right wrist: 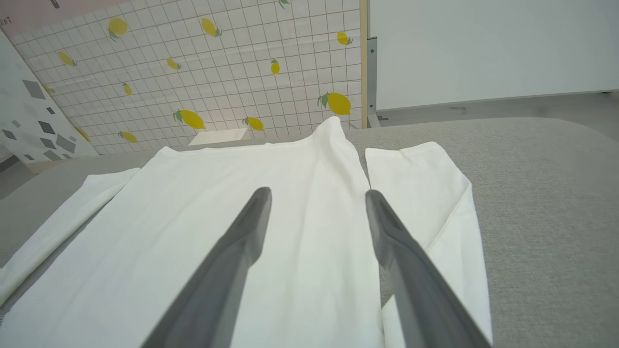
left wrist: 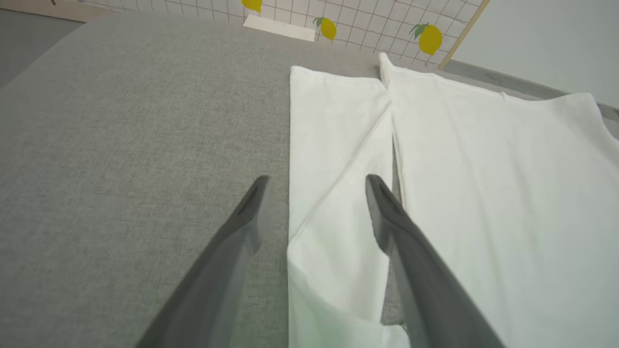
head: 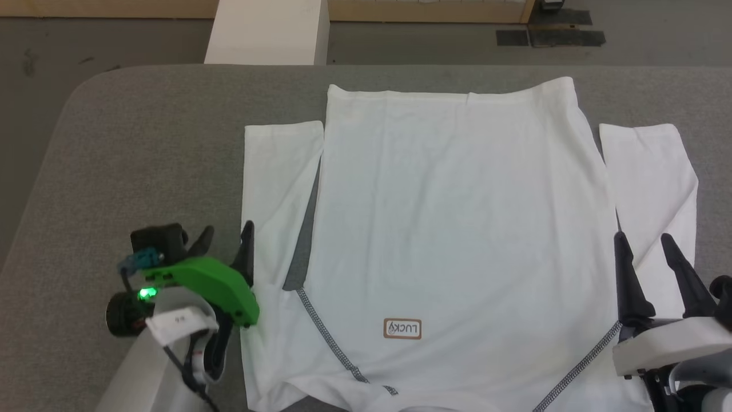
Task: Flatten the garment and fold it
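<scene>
The garment (head: 457, 229) is a white T-shirt spread flat on the grey table (head: 143, 143), collar toward me, hem at the far side, a small label (head: 402, 329) near the neck. Both sleeves lie alongside the body. My left gripper (head: 227, 233) stands open at the outer edge of the left sleeve (left wrist: 333, 145); in the left wrist view (left wrist: 314, 180) one finger is over bare table and the other over the sleeve. My right gripper (head: 643, 238) is open above the shirt's right shoulder; in the right wrist view (right wrist: 316, 193) its fingers straddle the body's right edge beside the right sleeve (right wrist: 430, 193). Nothing is held.
A white box (head: 269, 28) stands on the floor beyond the table's far edge. Bare grey tabletop stretches left of the shirt. A lemon-patterned grid panel (right wrist: 217, 72) and a white wall stand behind the table.
</scene>
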